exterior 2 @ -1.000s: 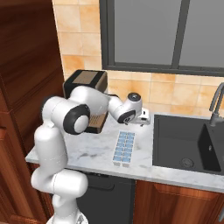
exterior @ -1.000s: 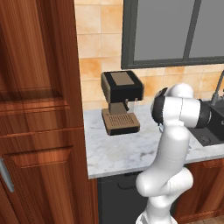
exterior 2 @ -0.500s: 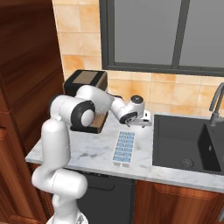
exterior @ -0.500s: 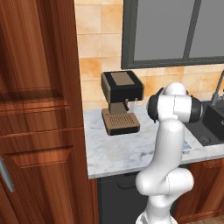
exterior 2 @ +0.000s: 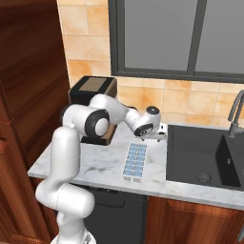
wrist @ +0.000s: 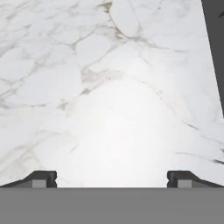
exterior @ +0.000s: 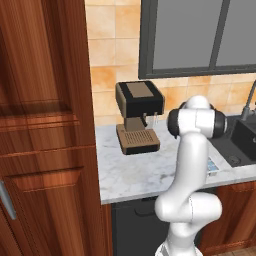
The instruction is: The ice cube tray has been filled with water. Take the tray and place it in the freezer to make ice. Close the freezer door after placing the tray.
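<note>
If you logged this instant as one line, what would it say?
hand: open, empty, above counter | ice cube tray: on counter beside sink, not yet picked up

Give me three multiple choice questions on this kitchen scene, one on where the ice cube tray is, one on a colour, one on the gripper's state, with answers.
1. Where is the ice cube tray?
A. in the sink
B. on the marble counter, left of the sink
C. on top of the coffee machine

2. What colour are the tray's cells?
A. light blue
B. red
C. green

3. How is the gripper?
A. shut on the tray
B. shut on the faucet
C. open, holding nothing

Answers: 1 B, the tray lies flat on the counter beside the sink. 2 A, the water in the grid shows pale blue. 3 C, the hand view shows the fingertips wide apart over bare marble.
</note>
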{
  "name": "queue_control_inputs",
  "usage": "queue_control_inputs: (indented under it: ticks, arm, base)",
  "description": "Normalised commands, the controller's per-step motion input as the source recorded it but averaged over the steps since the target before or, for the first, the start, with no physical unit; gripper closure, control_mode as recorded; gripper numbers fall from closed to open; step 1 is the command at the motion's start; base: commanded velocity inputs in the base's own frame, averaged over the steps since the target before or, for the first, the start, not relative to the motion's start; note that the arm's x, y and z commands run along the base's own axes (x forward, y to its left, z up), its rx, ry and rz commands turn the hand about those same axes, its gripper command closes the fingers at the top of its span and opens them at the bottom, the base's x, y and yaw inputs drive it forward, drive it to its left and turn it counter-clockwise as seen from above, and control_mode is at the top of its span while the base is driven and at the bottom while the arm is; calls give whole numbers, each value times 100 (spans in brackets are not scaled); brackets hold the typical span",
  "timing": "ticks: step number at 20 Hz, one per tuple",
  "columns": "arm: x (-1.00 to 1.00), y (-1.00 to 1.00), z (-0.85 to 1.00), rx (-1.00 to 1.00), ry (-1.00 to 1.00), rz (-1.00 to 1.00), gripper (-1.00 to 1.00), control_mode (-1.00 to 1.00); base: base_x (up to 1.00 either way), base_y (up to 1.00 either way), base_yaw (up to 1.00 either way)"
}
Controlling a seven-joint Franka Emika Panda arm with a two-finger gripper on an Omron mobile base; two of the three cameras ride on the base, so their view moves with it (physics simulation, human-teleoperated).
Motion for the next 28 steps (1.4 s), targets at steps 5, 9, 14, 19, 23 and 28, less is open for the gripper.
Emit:
queue_control_inputs:
  ticks: [5,9,14,19,23,28]
  arm:
    - [37,0,-18,0,4,1,-100,-100]
    - [28,0,-23,0,1,0,-100,-100]
    - [-15,0,-39,0,1,0,-100,-100]
    - [-53,0,-51,0,3,0,-100,-100]
    - [-89,0,-43,-1,2,0,-100,-100]
    - [-99,0,-37,0,1,0,-100,-100]
  base:
    - [0,0,0]
    - [0,0,0]
    - [0,0,0]
    - [0,0,0]
    - [0,0,0]
    - [0,0,0]
